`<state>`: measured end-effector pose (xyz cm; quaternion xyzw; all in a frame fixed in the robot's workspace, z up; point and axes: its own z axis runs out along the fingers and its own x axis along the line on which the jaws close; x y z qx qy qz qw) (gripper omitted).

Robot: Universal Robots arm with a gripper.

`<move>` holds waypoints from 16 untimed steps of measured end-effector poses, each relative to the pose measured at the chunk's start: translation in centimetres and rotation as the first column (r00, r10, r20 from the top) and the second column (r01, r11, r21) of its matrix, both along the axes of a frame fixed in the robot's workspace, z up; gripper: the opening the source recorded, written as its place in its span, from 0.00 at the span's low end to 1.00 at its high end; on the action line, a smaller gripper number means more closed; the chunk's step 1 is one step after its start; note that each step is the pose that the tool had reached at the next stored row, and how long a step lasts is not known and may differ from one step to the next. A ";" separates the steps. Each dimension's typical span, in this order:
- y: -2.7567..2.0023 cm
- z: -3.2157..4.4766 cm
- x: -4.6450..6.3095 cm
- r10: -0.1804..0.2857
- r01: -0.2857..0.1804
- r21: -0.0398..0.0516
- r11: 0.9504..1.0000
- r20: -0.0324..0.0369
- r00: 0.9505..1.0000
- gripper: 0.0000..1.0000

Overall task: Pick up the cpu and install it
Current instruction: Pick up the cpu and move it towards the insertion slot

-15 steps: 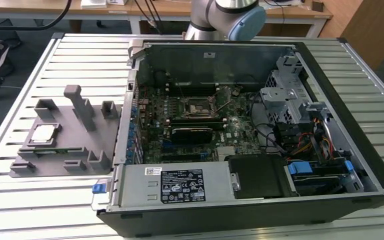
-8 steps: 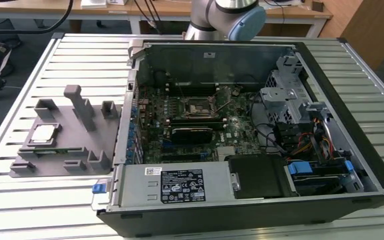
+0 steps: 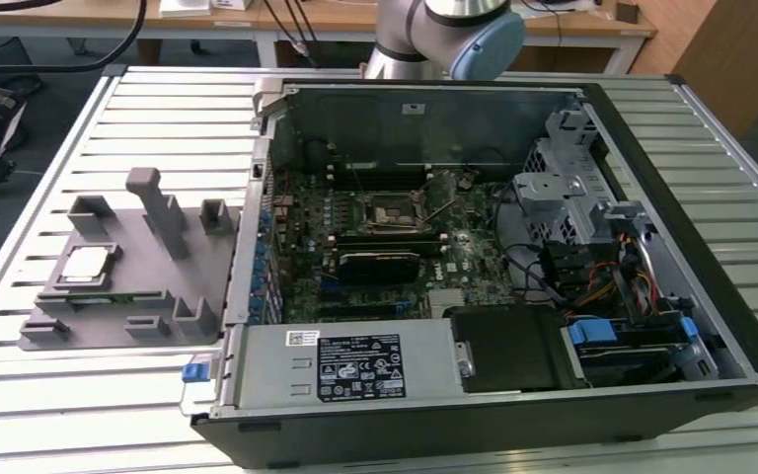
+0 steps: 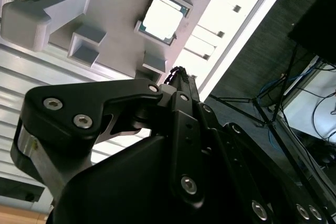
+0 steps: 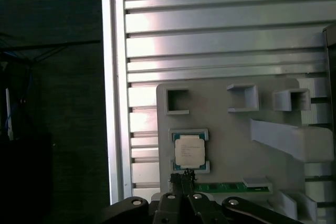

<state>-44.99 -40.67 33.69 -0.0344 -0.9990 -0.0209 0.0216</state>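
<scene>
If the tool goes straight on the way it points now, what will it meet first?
Most likely the cpu, which lies in its seat on the tray. In the first wrist view the tool aims at its near edge. Depth is unclear, so this is not certain.

Open room above the cpu, upright tray blocks alongside.

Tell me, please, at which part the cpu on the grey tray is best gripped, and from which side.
Grip the cpu by its two free edges, coming straight down from above. It lies flat on the tray, so only its thin rim offers a hold, and the small raised brackets seem to guard the other two edges.
</scene>
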 end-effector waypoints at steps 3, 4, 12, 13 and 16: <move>0.00 -0.17 0.0 0.000 0.000 0.000 1.000 0.000 1.000 0.11; 0.00 -0.21 0.0 0.000 0.000 0.000 1.000 0.000 1.000 0.11; -0.01 -0.68 0.0 0.003 -0.003 -0.002 1.000 0.000 1.000 0.47; -0.01 -0.78 0.0 0.009 -0.009 -0.003 1.000 0.000 1.000 0.47; -0.01 -1.12 0.0 0.056 -0.056 -0.003 0.998 0.000 0.998 0.53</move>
